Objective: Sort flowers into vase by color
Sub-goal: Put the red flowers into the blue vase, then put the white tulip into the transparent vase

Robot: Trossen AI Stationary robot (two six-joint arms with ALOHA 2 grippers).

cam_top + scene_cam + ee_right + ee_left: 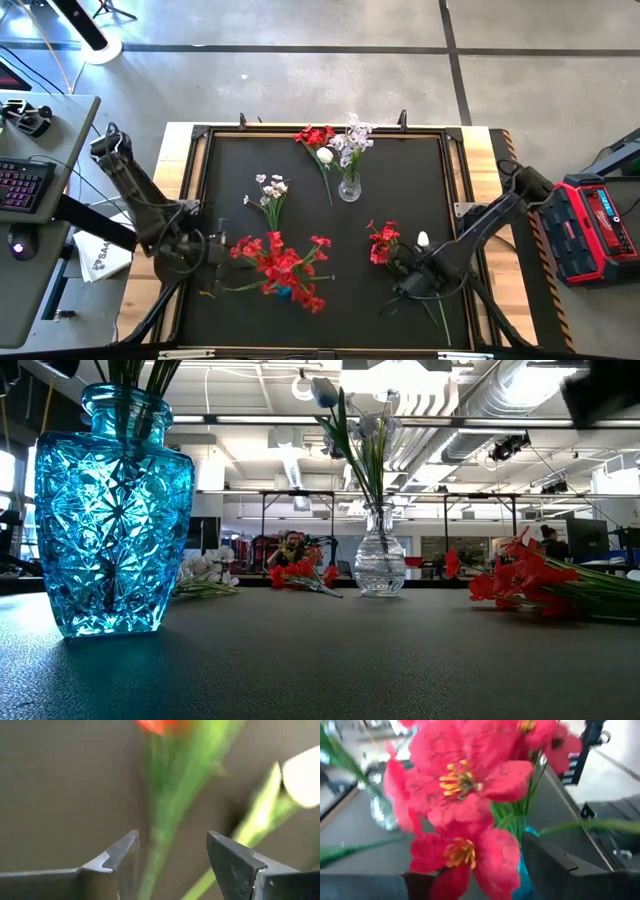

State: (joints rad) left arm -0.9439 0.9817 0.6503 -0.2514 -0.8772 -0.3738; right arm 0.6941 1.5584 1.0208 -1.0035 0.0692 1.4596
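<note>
now the red flowers (283, 268) are bunched up in the blue vase (285, 292) at the near-left of the black worktop (400, 180), blooms fanning out wide over its mouth. more red flowers lie flat: one sprig (383, 243) at the near right, and another red sprig (316, 137) at the far edge with a white bud (324, 156) on it. the pale flowers are split too: a lilac-white bunch (352, 140) stands upright in the clear glass vase (349, 187) toward the far middle, and a small white sprig (270, 190) lies loose on the worktop between the two vases.

left arm reaches in from the left edge, elbow folded, and its left claw (215, 250) sits just beside the red bunch in the blue vase; its wrist camera is filled with red petals (462, 805) and yellow centres, one dark finger (555, 865) in the corner, and i cannot tell from this whether anything is pinched.

right arm stretches in low from the right edge, and the right claw (408, 262) is down by the flat red sprig. the wrist camera gives what the overhead cannot: the right claw (172, 852) stands wide, a green stem (162, 840) running up through the gap, fingers clear of it on both sides, with a white bud (302, 775) just beside.

the level camera adds the cut-glass pattern on the blue vase (112, 510), close up and tall, with the clear vase (380, 565) farther back.
</note>
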